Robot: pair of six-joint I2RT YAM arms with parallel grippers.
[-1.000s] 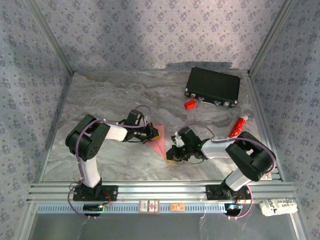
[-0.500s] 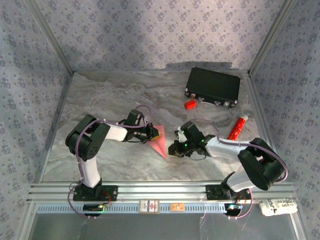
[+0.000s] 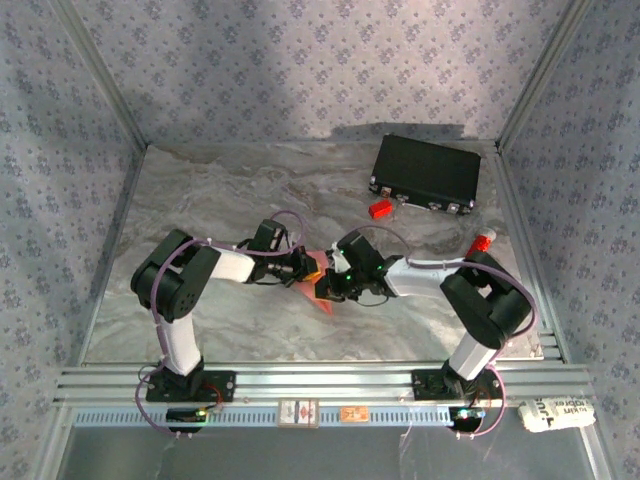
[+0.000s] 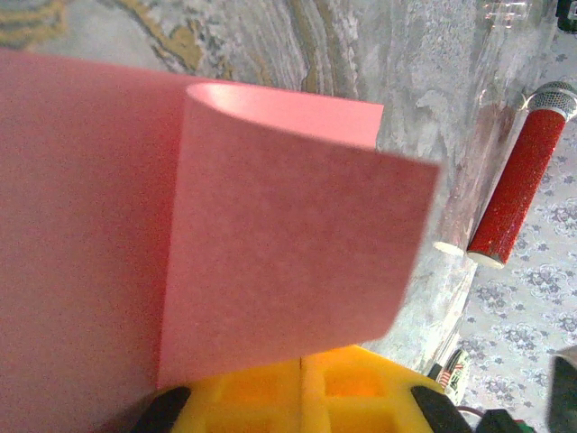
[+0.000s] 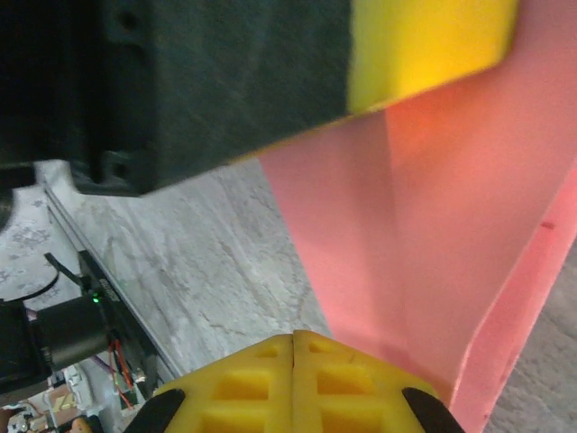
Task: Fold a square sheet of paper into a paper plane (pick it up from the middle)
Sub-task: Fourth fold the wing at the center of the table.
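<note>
Beneath the right claw (image 3: 324, 289), the paper (image 5: 433, 234) lies mostly hidden

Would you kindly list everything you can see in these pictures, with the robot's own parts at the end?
paper: one, salmon pink, partly folded, mid-table between the two pincers
case: one, black, far right of the table
block: one, red, just in front of the case
tube: one, red with white ends, right side, partly behind the right arm
packet: one, white with print, near right corner below the rail
table: one, grey marble pattern
left arm: one, black and white, reaching to the paper
right arm: one, black and white, reaching to the paper
left pincer: one, yellow fingers, shut, at the paper
right pincer: one, yellow fingers, shut, at the paper
</note>
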